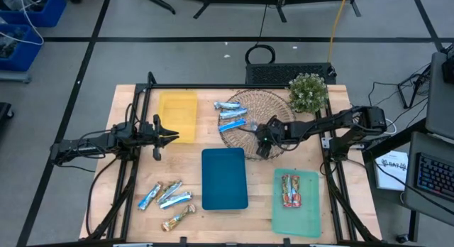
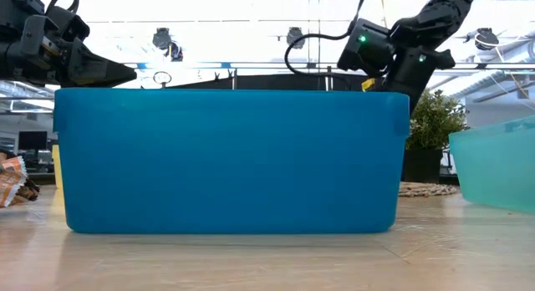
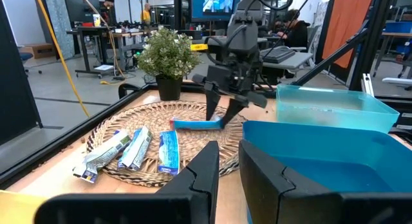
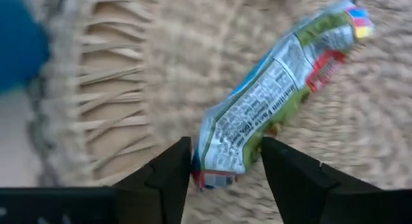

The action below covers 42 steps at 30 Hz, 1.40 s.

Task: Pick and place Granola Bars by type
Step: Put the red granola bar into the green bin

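The right end effector works over the wicker mat, fingers closing on one end of a granola bar to lift it clear for sorting. Red bars lie grouped in the green tray. The left end effector waits beside the yellow tray, fingers apart.
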Available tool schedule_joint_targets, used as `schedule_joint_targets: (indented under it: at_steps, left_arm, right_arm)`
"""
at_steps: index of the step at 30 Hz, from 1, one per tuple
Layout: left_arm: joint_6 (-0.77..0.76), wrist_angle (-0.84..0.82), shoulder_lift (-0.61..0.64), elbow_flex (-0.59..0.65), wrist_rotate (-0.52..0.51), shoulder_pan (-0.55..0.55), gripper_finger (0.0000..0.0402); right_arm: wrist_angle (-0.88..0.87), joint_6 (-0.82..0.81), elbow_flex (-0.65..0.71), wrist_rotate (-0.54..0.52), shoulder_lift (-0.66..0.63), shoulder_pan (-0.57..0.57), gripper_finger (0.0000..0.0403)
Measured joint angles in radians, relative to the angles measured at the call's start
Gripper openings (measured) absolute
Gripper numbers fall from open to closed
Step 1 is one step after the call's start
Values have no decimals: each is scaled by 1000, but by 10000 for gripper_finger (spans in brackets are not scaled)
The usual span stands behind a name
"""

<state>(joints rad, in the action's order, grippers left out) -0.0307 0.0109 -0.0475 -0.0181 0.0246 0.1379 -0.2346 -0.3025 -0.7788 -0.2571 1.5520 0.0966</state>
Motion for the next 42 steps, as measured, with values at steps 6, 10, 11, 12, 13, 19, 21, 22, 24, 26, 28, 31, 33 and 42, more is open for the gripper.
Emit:
schedule_joint_targets:
  at_steps: [6,10,11,12,13,19,21,22,24,26,28,31,33,42]
  left_arm:
    - [0,0,0,0,0,0,67]
    - [0,0,0,0,0,0,67]
    - [0,0,0,0,0,0,67]
    - [0,0,0,0,0,0,67]
    - [0,0,0,0,0,0,67]
    - [0,0,0,0,0,0,67]
    - [0,0,0,0,0,0,67]
    - [0,0,0,0,0,0,67]
    - [0,0,0,0,0,0,67]
    - [0,0,0,0,0,0,67]
    - [0,0,0,0,0,0,67]
    - [0,0,0,0,0,0,67]
    - [0,0,0,0,0,0,67]
    - [0,0,0,0,0,0,67]
  right_arm:
    - [-1,3,1,-3,0,8,127]
    - [0,13,1,-3,0,8,74]
    - [2,19,1,-3,0,8,60]
    - [3,25,1,-3,0,8,46]
    - [3,30,1,-3,0,8,34]
    - [1,55,1,-1,0,8,9]
    - [0,57,1,-1,0,8,8]
    - [0,60,1,-1,0,8,6]
    - [0,61,1,-1,0,8,4]
    - [-1,62,1,-1,0,8,3]
    - [-1,64,1,-1,0,8,2]
    - [-3,65,1,-1,-6,6,1]
    - [-7,65,1,-2,-12,0,1]
    - [-4,75,1,-2,-117,-36,0]
